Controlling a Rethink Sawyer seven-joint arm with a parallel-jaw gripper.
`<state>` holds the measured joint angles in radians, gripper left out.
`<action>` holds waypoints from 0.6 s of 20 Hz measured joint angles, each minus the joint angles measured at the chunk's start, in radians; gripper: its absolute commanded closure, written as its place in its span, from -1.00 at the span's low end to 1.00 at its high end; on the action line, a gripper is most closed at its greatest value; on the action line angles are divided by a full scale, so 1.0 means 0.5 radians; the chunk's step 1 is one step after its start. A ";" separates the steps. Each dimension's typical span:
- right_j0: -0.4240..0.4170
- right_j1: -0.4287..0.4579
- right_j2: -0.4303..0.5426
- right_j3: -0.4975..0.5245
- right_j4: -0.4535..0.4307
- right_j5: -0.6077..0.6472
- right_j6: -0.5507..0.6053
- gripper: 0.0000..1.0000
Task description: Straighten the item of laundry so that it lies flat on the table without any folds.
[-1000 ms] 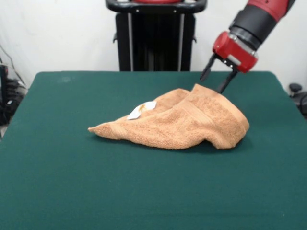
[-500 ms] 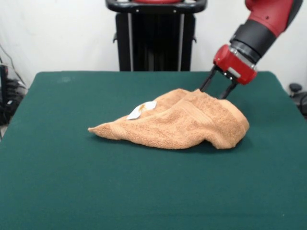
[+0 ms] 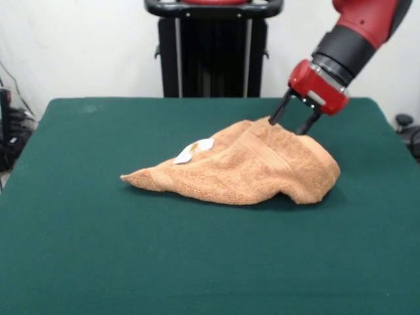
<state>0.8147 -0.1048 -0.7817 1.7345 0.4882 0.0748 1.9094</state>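
Towel sits bunched and folded near the middle of the green worktop, kinda wedge-shaped. Small white tag pokes out on top with an orange mark, too tiny to read. Red-and-black arm slants down from the upper right, and the claw is spread open, tips right at the towel's far upper edge.

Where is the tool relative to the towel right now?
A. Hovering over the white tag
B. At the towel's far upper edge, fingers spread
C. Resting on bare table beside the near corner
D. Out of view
B: the tool straddles the top far edge of the folded towel, fingers apart.
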 measured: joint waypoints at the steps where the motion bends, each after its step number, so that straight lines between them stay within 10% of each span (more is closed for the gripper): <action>1: -0.008 -0.014 0.001 0.005 0.000 -0.001 0.000 -1.00; 12: -0.112 -0.156 0.015 0.037 -0.001 -0.092 0.000 -1.00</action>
<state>0.7589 -0.1827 -0.7743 1.7532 0.4877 0.0287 1.9094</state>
